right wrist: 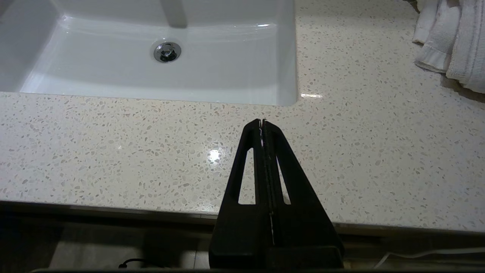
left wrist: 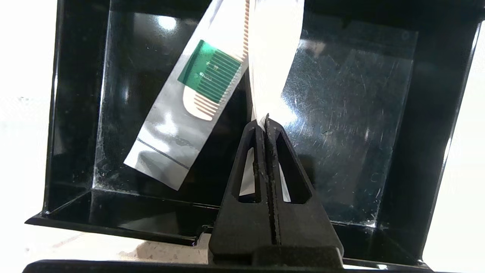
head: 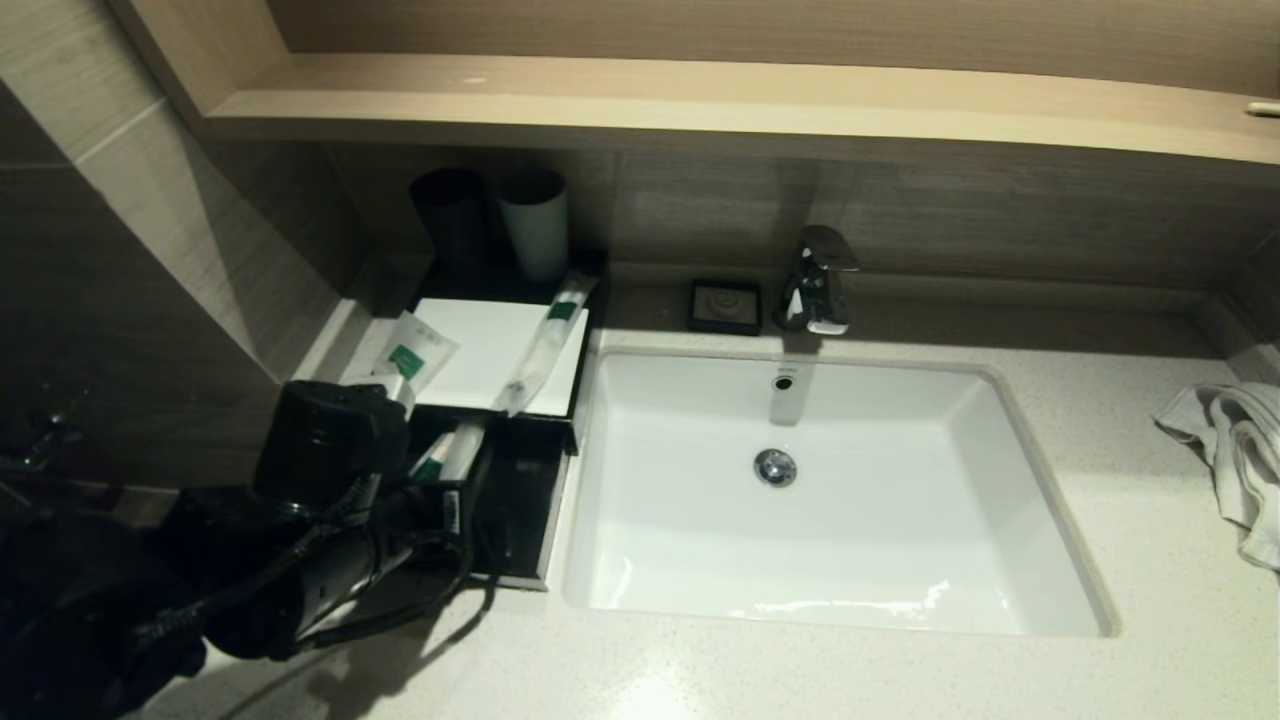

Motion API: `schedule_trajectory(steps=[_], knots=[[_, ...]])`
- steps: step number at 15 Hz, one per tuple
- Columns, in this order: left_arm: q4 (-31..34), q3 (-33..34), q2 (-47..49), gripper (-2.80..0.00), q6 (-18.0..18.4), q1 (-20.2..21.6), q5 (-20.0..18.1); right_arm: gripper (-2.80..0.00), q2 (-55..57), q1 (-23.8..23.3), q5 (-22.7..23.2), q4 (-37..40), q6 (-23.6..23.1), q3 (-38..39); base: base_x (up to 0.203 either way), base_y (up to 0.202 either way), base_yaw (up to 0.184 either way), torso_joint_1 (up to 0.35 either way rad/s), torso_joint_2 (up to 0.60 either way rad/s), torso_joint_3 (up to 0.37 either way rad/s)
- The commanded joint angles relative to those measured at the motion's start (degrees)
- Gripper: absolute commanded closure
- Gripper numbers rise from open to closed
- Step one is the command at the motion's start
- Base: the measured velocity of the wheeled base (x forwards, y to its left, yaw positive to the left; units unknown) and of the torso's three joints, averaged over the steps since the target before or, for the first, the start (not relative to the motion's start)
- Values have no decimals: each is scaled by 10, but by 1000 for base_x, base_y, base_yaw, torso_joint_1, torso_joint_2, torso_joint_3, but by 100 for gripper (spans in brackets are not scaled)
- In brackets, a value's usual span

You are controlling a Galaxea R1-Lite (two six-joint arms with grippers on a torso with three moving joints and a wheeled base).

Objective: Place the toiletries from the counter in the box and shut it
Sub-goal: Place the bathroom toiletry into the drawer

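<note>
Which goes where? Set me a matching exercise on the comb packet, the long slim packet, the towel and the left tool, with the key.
Things:
1. comb packet
2. long slim packet
3. towel
4. left tool

Places or states:
A. on the counter, right of the basin
B. lying in the black drawer
C. shut on a white packet
D. across the box's white panel

Pairs: 1-B, 2-D, 3-A, 4-C
</note>
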State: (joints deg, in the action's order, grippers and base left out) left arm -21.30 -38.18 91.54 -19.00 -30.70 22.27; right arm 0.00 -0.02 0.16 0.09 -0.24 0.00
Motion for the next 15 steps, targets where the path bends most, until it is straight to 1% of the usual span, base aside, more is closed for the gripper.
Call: schedule_trajectory(steps=[1,4,11,12,15], knots=[[-2,-1,10,0,-1,0,2,0,0,0,0,0,0,0,0,0,0,0,0,0],[-8,-10,14,0,-1,11,1,0,0,0,0,0,0,0,0,0,0,0,0,0],[-20,-8,12,0,2,11,1,0,0,0,0,0,0,0,0,0,0,0,0,0],[-20,-8,10,-280,2,11,1,0,0,-1,0,0,0,0,0,0,0,0,0,0],[-20,-7,2,-280,1,11,1,0,0,-1,0,0,0,0,0,0,0,0,0,0]])
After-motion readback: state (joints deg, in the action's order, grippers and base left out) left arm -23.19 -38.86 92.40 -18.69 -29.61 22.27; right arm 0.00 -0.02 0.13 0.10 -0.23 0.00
